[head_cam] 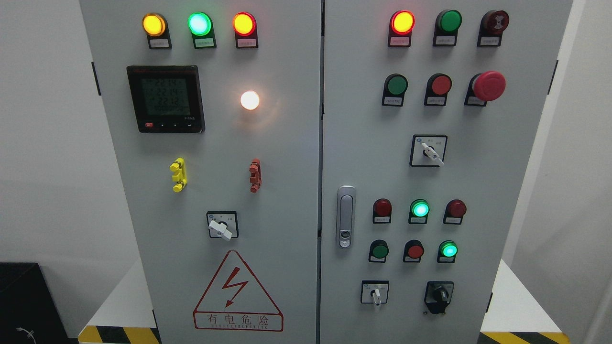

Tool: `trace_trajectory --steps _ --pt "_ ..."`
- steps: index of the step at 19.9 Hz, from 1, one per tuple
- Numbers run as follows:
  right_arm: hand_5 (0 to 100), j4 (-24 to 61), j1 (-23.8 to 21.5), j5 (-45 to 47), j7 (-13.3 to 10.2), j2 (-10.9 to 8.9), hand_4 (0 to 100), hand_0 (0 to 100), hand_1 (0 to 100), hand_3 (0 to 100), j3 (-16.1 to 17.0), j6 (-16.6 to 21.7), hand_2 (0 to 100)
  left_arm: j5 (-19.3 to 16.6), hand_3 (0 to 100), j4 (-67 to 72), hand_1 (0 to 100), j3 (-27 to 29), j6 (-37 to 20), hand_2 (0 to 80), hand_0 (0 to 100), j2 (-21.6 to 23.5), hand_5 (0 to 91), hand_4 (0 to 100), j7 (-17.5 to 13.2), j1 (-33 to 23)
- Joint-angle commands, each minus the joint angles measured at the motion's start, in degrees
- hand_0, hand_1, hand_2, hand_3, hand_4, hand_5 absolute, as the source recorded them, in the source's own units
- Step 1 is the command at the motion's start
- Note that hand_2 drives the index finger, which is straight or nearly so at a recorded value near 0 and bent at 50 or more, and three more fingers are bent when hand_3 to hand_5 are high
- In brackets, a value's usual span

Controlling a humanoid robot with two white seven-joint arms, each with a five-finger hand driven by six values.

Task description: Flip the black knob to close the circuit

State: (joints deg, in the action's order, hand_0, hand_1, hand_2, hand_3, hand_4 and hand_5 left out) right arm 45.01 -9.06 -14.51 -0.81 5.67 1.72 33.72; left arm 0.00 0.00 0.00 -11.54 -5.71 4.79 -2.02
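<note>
- Zero hands in view: neither the left nor the right arm shows, so I cannot tell how their fingers are set.
- With no hand to measure from, place it on the panel: black knob (439,296) sits low on the right door of the electrical cabinet (287,191), just right of a white selector switch (376,293).
- Untouched, it waits below the green lamp (448,250), probably at easy reach.

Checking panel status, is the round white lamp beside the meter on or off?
On: the white lamp glows brightly, casting light onto the grey door.
</note>
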Motion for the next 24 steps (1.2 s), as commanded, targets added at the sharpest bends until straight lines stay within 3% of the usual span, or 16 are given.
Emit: trace_trajectory --steps 1,10,12,20,24 --pt "65 24.0 -1.7 -10.4 -1.4 1.19 66 2 22 84 5.6 -3.7 68 -1.1 0 1.3 0 -1.1 0.0 0.0 0 0.0 0.0 0 0.0 0.0" --pt "73 35.3 -2.5 -27.5 -1.7 1.27 73 0 22 92 9.3 -7.6 76 -1.1 0 1.2 0 -1.1 0.0 0.0 0 0.0 0.0 0 0.0 0.0" --pt "74 37.3 -2.2 -31.4 -1.8 1.27 73 0 22 92 11.4 -8.6 76 -1.2 0 1.3 0 -1.1 0.0 0.0 0 0.0 0.0 0 0.0 0.0" --pt "74 42.2 0.4 -37.3 -2.4 1.27 73 0 22 92 15.4 -12.3 75 -1.2 0 1.2 0 -1.1 0.0 0.0 0 0.0 0.0 0 0.0 0.0" --pt "75 46.0 0.9 -41.0 -3.0 1.27 74 0 23 92 15.5 -16.1 76 -1.2 0 1.2 0 -1.1 0.0 0.0 0 0.0 0.0 0 0.0 0.0"
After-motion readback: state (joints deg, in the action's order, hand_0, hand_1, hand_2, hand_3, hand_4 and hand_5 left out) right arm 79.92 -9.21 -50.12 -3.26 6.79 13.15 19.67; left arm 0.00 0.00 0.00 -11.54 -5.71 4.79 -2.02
